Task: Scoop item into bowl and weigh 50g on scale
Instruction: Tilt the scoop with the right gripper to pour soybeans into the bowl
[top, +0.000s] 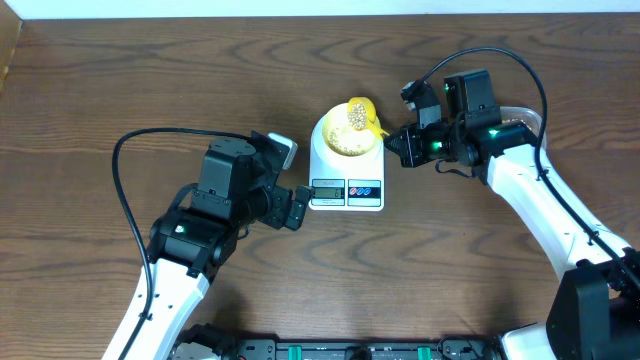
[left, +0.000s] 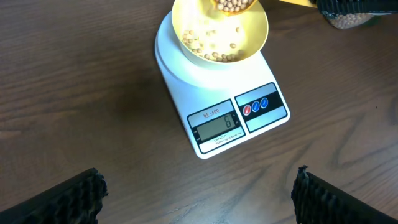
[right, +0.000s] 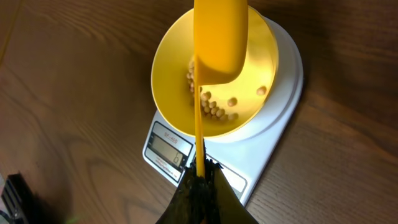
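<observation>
The white scale (top: 345, 185) stands mid-table with the pale-yellow bowl (top: 343, 140) on its platform. A few tan beans (left: 219, 55) lie in the bowl (left: 186, 25). The scale's display (left: 216, 127) shows 6. My right gripper (right: 200, 171) is shut on the thin handle of the bright-yellow scoop (right: 221, 37), held over the bowl (right: 171, 74). The scoop (left: 235, 5) still carries beans. In the overhead view the right gripper (top: 395, 140) is just right of the scale. My left gripper (left: 199, 196) is open and empty, just to the left of the scale (left: 261, 121) in the overhead view (top: 297, 208).
A clear tub with beans (left: 348, 20) stands right of the scale, mostly hidden under my right arm (top: 520, 112). Bare wooden table (top: 120, 80) lies around the scale. Black cables loop over both arms.
</observation>
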